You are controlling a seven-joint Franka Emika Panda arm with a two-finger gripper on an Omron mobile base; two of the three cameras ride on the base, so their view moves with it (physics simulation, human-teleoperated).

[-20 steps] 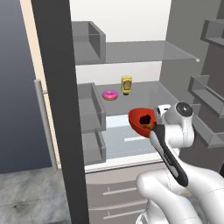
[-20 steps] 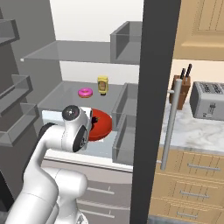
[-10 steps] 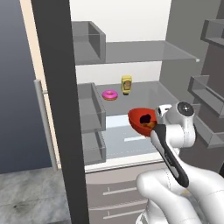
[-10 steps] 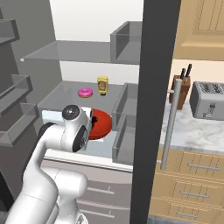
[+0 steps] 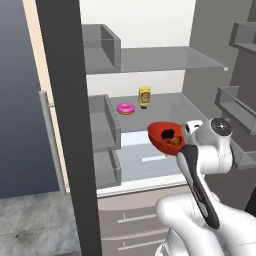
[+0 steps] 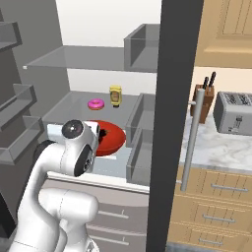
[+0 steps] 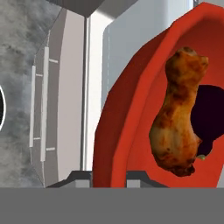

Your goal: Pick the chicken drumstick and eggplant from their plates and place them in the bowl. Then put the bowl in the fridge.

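Observation:
The glossy red bowl [image 5: 161, 132] hangs tilted in front of the open fridge [image 5: 150, 60], just above its lower glass shelf. In the hand view the bowl [image 7: 127, 131] holds the orange-brown chicken drumstick [image 7: 177, 122] with the dark eggplant [image 7: 210, 113] behind it. My gripper [image 7: 109, 175] is shut on the bowl's near rim. From the right base the bowl [image 6: 110, 138] shows past the white wrist, over the shelf of the fridge [image 6: 74, 56]. The drumstick [image 5: 173, 141] is also visible inside the bowl from the left base. The plates are out of view.
A pink donut [image 5: 125, 108] and a yellow bottle [image 5: 144, 96] stand on the middle shelf, behind the bowl. Grey door bins [image 5: 105, 125] flank the opening on both sides, with drawers [image 5: 130, 220] below. Right of the door edge, a counter carries a knife block [image 6: 203, 101] and toaster [image 6: 235, 112].

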